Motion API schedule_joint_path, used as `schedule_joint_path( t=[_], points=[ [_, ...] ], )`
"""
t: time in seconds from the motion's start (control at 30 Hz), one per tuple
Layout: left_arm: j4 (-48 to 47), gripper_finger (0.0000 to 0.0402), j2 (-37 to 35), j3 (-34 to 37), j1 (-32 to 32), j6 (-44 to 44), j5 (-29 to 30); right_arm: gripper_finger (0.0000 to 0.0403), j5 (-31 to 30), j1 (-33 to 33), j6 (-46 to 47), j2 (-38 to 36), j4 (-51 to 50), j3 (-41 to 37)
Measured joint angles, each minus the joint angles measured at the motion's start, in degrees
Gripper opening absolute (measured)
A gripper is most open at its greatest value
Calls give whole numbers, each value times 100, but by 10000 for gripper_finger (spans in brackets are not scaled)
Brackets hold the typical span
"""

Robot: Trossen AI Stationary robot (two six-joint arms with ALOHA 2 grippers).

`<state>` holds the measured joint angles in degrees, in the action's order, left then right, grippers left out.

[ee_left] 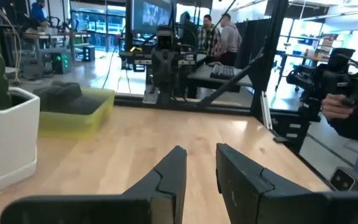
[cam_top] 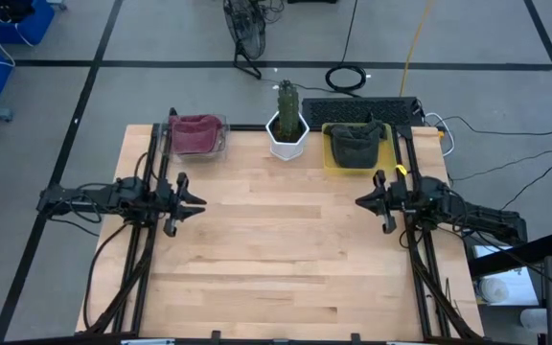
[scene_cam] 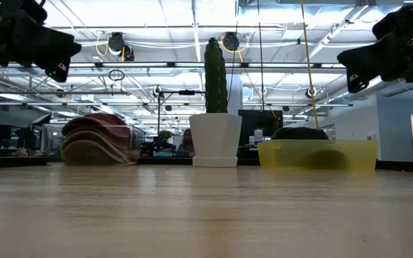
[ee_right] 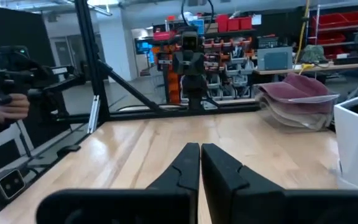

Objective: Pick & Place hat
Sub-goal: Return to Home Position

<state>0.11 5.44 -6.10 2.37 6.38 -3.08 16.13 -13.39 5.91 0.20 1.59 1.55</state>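
- Left gripper (cam_top: pixel 195 203): raised over the left side of the tabletop (cam_top: pixel 276 259); jaws slightly apart, holding nothing.
- Right gripper (cam_top: pixel 362 202): raised over the right side; jaws closed, holding nothing.
- Red cap (cam_top: pixel 195 132): inside the clear bin (cam_top: pixel 224 140), at the far edge on the left.
- Black cap (cam_top: pixel 355 144): inside the yellow bin (cam_top: pixel 333 166), at the far edge on the right.
- Cactus pot (cam_top: pixel 287 134): upright between the two bins.
- Both grippers sit well apart from the bins.
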Motion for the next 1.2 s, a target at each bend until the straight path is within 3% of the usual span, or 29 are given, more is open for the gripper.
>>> schedule_joint_path(
  t=[0.13, 0.5, 0.93, 1.2],
  points=[
    [114, 90, -328, 219, -63, -9, 14, 5, 372, 17, 87, 27, 302, -65],
    [-124, 90, -524, 316, -682, 136, 17, 1, 309, 317, 206, 59, 331, -69],
    [-161, 90, -524, 316, -1135, 345, -302, 0, -1833, 1863, -352, 706, 782, -71],
    [-228, 90, -524, 316, -1134, 305, -569, 0, -2667, 2214, -1321, 655, 1088, -71]
  ],
)
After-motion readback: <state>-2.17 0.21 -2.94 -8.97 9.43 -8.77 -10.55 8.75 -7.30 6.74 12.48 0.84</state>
